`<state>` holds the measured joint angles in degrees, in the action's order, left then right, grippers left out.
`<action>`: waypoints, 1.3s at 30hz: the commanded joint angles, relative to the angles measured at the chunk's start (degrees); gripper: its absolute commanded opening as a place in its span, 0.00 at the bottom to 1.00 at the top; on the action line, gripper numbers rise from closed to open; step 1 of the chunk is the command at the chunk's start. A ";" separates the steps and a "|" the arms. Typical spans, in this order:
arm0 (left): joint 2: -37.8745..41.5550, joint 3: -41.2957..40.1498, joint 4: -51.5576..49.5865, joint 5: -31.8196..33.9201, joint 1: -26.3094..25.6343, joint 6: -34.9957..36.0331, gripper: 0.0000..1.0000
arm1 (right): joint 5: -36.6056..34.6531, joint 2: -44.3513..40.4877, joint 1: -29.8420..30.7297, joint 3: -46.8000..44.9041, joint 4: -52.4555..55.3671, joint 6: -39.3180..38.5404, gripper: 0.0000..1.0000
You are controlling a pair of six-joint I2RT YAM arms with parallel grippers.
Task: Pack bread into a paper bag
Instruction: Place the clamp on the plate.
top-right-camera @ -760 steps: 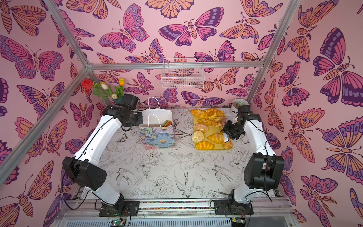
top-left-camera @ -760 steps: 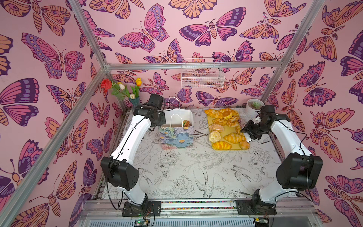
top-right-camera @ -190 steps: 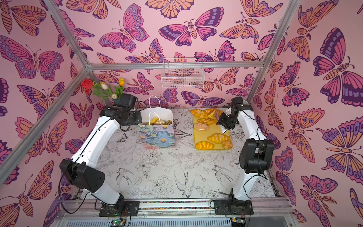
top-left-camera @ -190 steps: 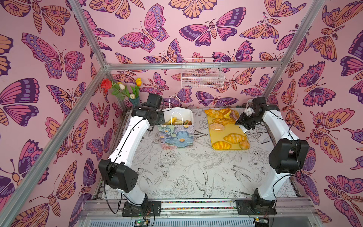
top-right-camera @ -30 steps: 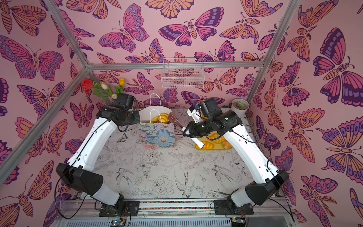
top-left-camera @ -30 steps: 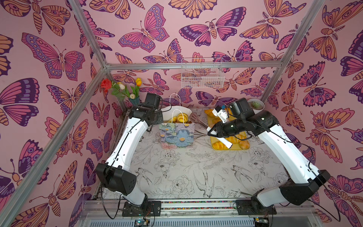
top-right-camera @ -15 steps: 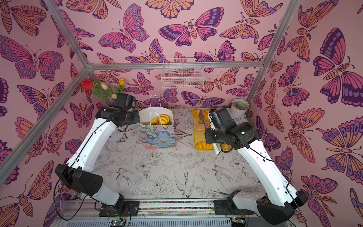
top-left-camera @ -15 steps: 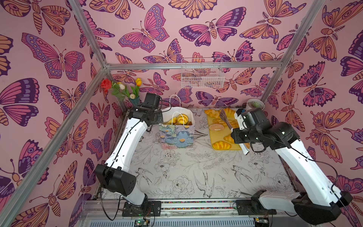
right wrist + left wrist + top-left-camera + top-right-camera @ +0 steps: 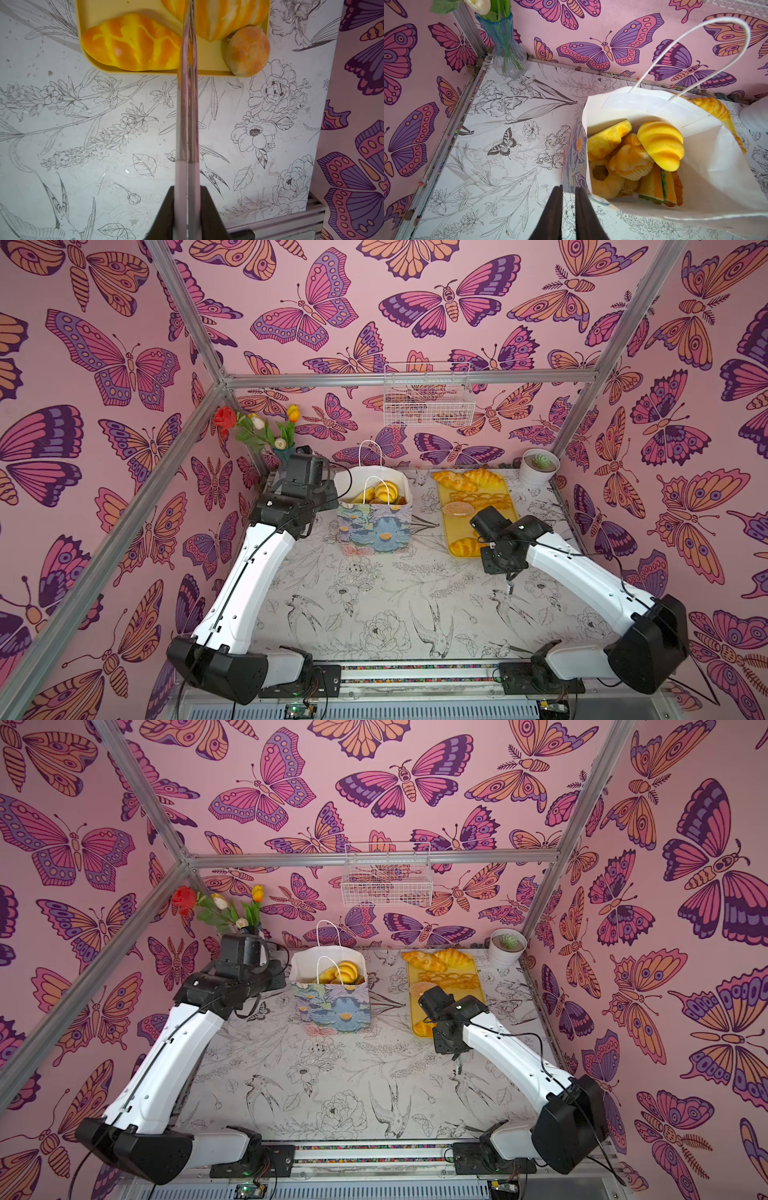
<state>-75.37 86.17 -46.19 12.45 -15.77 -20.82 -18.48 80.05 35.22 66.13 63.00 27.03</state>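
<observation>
White tabletop (image 9: 374, 605), inked with flowers and birds. Read it from above as a clock: 12 at the back wall, 6 at the arm bases.

Paper bag (image 9: 376, 531) stands upright at 11–12. The mouth is open, the outside has a blue-green flower print, the inside is white, and the cord handles stand up. Bread (image 9: 384, 491) is piled in it close to the rim. In the left wrist view a yellow croissant (image 9: 660, 145) lies on top with a layered sandwich (image 9: 660, 185) on edge beneath it. A ring-shaped piece (image 9: 602, 176) sits against the wall nearest the fingers.

Yellow tray (image 9: 449, 531) lies at 1 o'clock, near the bag but apart from it, its long axis running 12–6. More bread lies on it:
- croissants (image 9: 453, 481) at the 12 end
- braided loaf (image 9: 482, 501) and seeded roll (image 9: 457, 509) mid-tray
- marbled loaf (image 9: 133, 43) and round roll (image 9: 247, 52) at the 6 end, the roll wedged into a corner against the rim

Metal tongs (image 9: 187, 104) show as two bright strips lying almost flat together. They run from the right gripper out across the tray's 6 o'clock rim, between the marbled loaf and the round roll. The tips pass out of frame.

Right gripper (image 9: 186, 190) is clamped on the tongs' shanks, over bare table just off the tray's 6 end.

Left gripper (image 9: 569, 188) is at the bag's 9 o'clock side, its fingers drawn down to a sliver on nothing, over the table just beside the rim corner.
</observation>
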 commanded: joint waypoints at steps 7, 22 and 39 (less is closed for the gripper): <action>5.05 -18.32 9.63 -0.51 -1.54 -9.26 0.15 | 1.68 5.12 -0.07 -4.06 -4.01 2.62 0.19; 12.21 -27.11 14.47 6.97 -1.63 -5.72 0.19 | 9.54 12.85 0.02 -10.15 -5.07 6.74 0.35; 17.44 -30.57 21.95 8.47 -1.63 2.86 0.20 | 2.40 6.72 1.35 -8.80 -3.51 7.13 0.88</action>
<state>-59.70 57.58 -28.67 20.75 -17.28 -21.87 -12.27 92.73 35.62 55.68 56.03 33.15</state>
